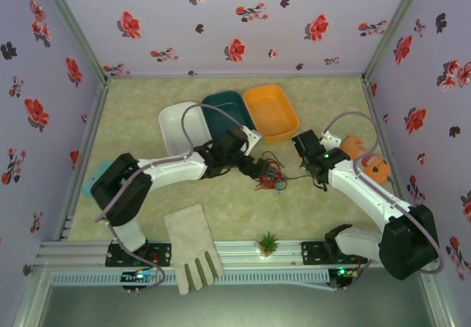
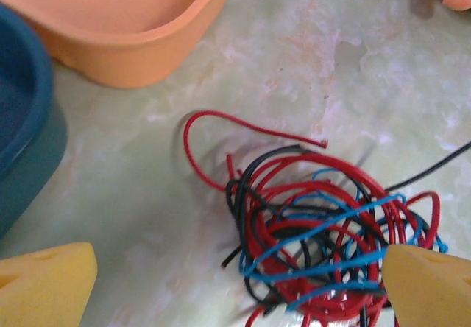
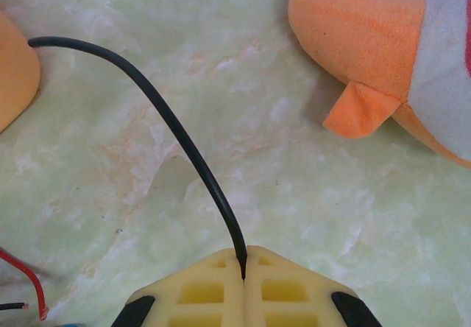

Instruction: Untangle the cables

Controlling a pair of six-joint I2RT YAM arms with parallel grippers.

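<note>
The cables (image 1: 269,180) lie in one tangled heap on the table: the red cable (image 2: 221,121), the blue cable (image 2: 324,227) and black strands looped through each other. My left gripper (image 2: 235,290) stands open just above the heap. One yellow fingertip (image 2: 44,283) is left of the heap and the other is at its right edge. A black cable (image 3: 176,132) runs from the heap to my right gripper (image 3: 243,264), which is shut partway along it. In the top view the left gripper (image 1: 261,171) is at the heap and the right gripper (image 1: 321,182) is to its right.
A white bin (image 1: 180,128), a teal bin (image 1: 228,106) and an orange bin (image 1: 271,110) stand behind the heap. An orange plush toy (image 1: 364,161) lies beside the right arm. A glove (image 1: 191,250) and a small plant (image 1: 268,244) sit at the near edge.
</note>
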